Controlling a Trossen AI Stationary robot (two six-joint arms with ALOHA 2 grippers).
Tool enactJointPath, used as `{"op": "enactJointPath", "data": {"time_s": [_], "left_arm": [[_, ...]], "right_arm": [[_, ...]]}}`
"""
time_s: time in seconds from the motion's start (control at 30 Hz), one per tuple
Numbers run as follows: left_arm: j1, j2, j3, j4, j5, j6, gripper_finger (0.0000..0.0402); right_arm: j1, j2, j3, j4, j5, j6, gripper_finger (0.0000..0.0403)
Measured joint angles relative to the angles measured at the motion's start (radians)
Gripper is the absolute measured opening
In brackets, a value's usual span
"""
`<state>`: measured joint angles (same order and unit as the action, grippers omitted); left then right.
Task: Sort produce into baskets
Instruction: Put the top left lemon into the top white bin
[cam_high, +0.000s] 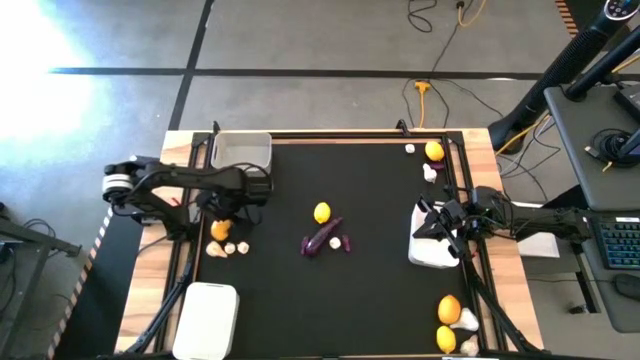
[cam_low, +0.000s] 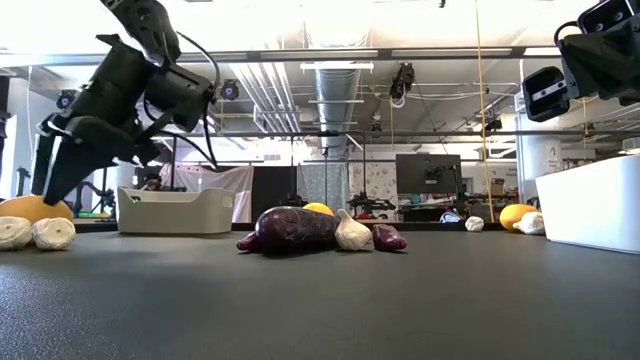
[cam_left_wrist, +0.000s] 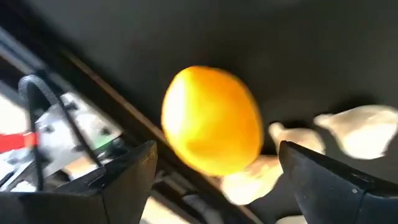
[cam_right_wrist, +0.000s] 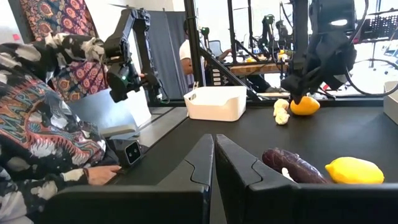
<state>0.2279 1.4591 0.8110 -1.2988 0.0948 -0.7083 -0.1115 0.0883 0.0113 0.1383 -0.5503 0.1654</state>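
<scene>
Left gripper (cam_left_wrist: 214, 171), fingers spread, hovers over round orange citrus fruit (cam_left_wrist: 211, 121) at frame centre: pick step. Next: descend, close. Right gripper (cam_right_wrist: 214, 165) pinched together, empty.

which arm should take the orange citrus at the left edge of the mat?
Left. The left claw hangs open right over the round yellow-orange citrus fruit beside the small white garlic bulbs. The right claw sits shut across the mat, over the pale rectangular tray.
</scene>
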Motion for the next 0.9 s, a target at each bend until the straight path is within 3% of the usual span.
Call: {"op": "enactJointPath", "data": {"time_s": [0.9], "left_arm": [[0.001,0.0,-0.127,0.157,0.02,-0.057,0.0301]], "right_arm": [[0.0,0.0,0.0,-0.003,0.0,0.0,0.0011]]}}
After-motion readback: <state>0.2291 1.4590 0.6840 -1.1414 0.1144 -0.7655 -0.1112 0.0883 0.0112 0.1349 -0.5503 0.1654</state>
